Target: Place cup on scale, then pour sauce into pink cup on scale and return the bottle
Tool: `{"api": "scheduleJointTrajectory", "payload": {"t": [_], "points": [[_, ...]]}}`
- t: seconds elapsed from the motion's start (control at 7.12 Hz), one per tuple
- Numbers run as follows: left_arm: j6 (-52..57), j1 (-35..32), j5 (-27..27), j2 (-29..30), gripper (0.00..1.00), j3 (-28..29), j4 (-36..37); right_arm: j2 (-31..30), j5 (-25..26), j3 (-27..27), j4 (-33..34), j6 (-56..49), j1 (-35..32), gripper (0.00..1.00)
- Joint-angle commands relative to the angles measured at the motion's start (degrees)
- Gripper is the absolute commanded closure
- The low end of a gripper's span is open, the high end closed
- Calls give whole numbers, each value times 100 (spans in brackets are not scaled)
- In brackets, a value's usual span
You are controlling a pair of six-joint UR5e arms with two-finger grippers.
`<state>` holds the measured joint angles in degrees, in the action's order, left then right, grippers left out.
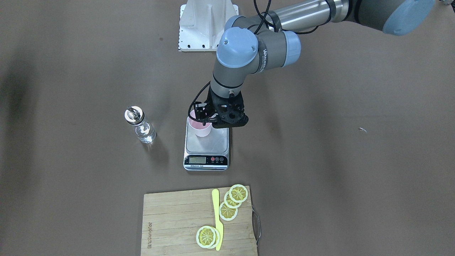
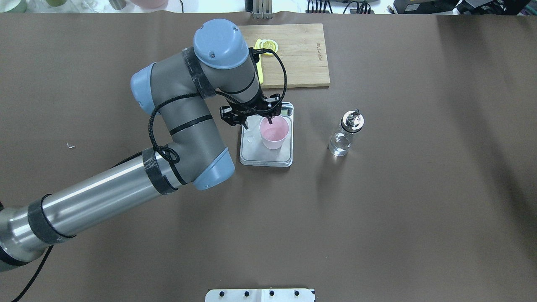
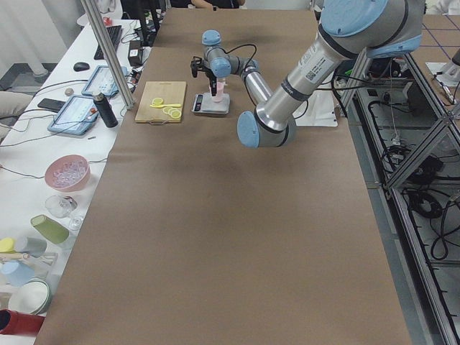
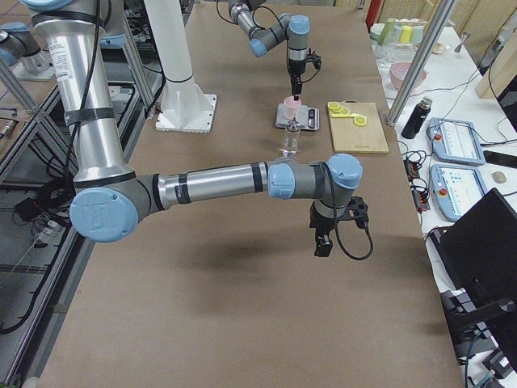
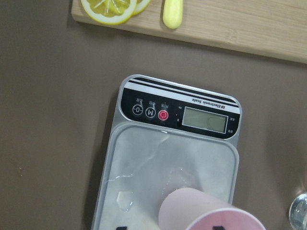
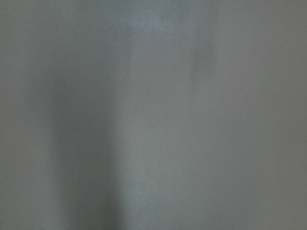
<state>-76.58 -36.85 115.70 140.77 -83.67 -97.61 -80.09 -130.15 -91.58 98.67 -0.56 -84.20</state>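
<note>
Left gripper [image 1: 209, 120], front view: jaws spread over the cup [image 1: 202, 131], which stands on the scale [image 1: 215, 144], off-centre toward the bottle [image 1: 140, 126]. Overhead, we note one finger [image 2: 270, 121] inside the rim and the other clear outside. The left wrist view shows no clamp on the cup wall. Risk, in our judgement: a skewed lift hooks the rim and topples the cup. Right side view: right gripper [image 4: 323, 241] hangs over the counter; we cannot tell its state.

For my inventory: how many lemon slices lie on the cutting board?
5. Three slices overlap in a row near the board's handle; two overlap beside the yellow knife. Others may hide underneath.
</note>
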Motion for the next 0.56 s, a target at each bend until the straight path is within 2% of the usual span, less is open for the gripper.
{"api": "scheduleJointTrajectory", "payload": {"t": [0.0, 0.14, 0.28, 0.42], "points": [[430, -277, 249, -819, 1, -971, 40, -68, 182, -611, 12, -6, 9, 0], [712, -644, 730, -1189, 1, -1228, 40, -155, 174, -980, 64, 3, 9, 0], [984, -1005, 1100, -1436, 1, -1361, 49, -78, 105, -1123, 74, 29, 113, 0], [1665, -1374, 1409, -1760, 1, -1571, 162, -112, 95, -1351, 65, 308, 149, 0]]}}
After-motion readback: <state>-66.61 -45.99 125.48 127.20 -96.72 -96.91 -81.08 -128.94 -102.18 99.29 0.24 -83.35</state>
